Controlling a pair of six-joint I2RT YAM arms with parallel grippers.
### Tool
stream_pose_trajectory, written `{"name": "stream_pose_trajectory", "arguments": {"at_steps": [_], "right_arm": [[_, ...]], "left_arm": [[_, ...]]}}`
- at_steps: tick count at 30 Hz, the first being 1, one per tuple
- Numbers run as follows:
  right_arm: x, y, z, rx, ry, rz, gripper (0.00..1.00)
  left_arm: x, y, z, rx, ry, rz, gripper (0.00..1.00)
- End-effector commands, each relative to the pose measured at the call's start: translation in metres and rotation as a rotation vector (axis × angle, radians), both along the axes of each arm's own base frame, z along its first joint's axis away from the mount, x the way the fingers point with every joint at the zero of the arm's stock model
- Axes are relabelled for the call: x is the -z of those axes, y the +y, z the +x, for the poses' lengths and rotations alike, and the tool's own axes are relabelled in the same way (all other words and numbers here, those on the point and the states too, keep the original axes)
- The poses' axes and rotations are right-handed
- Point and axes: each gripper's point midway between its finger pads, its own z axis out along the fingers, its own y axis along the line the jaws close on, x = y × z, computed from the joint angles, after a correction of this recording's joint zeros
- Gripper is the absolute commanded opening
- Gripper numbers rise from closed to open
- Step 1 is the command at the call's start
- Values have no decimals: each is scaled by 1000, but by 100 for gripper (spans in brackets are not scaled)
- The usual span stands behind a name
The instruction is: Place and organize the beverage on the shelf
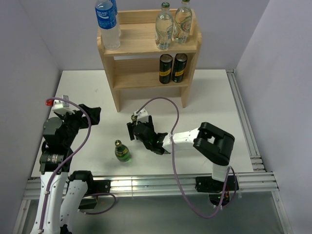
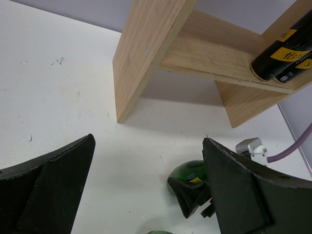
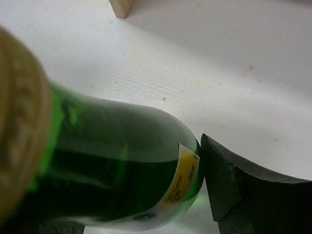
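— Where is the beverage?

— Mostly on the shelf (image 1: 146,43); the clear glass bottles (image 1: 173,27) stand side by side at the right end of its top tier, and the dark cans (image 1: 173,68) stand together on the lower tier, also toward the right; a blue-labelled water bottle (image 1: 108,22) occupies the top tier's left end.

— And the green ones?

— Both are off the shelf, over the white table (image 1: 214,97) in front of it; the loose green bottle (image 1: 122,151) stands upright by itself near the front edge, between the two arms; the gripped green bottle (image 3: 107,165) sits in the right gripper (image 1: 138,129), just beyond the loose one.

— How is that claw set?

— Closed around the bottle's body; in the right wrist view one dark finger (image 3: 243,195) presses against the glass at the yellow label, and the gold cap fills the near corner; I cannot tell whether the base touches the table.

— The other arm?

— The left gripper (image 2: 146,190) hangs over the table's left side with its jaws spread wide, nothing between them; its camera looks toward the shelf's left side panel.
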Motion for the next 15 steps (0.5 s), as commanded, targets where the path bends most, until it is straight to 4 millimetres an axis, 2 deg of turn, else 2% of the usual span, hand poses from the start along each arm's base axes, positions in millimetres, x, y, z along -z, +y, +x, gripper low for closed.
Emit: {"name": "stream_pose_trajectory", "arguments": {"at_steps": [1, 2, 3, 5, 6, 10, 11, 12, 14, 15], "right_arm": [[-126, 8, 18, 59, -178, 157, 0], [-136, 7, 19, 59, -190, 160, 0], [-156, 5, 19, 61, -214, 168, 0], [-174, 2, 20, 67, -236, 172, 0], [-191, 1, 21, 66, -258, 178, 0], [-234, 0, 25, 65, -316, 184, 0], [-241, 0, 28, 66, -329, 175, 0], [-261, 3, 29, 56, -345, 198, 0], [-273, 2, 40, 63, -355, 199, 0], [-292, 5, 43, 47, -364, 220, 0]], "left_arm": [[-20, 0, -1, 9, -73, 9, 99], [-21, 0, -1, 7, -74, 8, 99], [-20, 0, -1, 7, -74, 9, 99], [-21, 1, -1, 6, -76, 7, 99], [-21, 1, -1, 4, -76, 9, 99], [-21, 2, -1, 3, -77, 7, 99], [-21, 2, 0, 3, -75, 6, 99], [-21, 2, -1, 4, -75, 6, 99], [-20, 2, 0, 4, -74, 6, 99], [-20, 2, 0, 6, -74, 5, 99]]}}
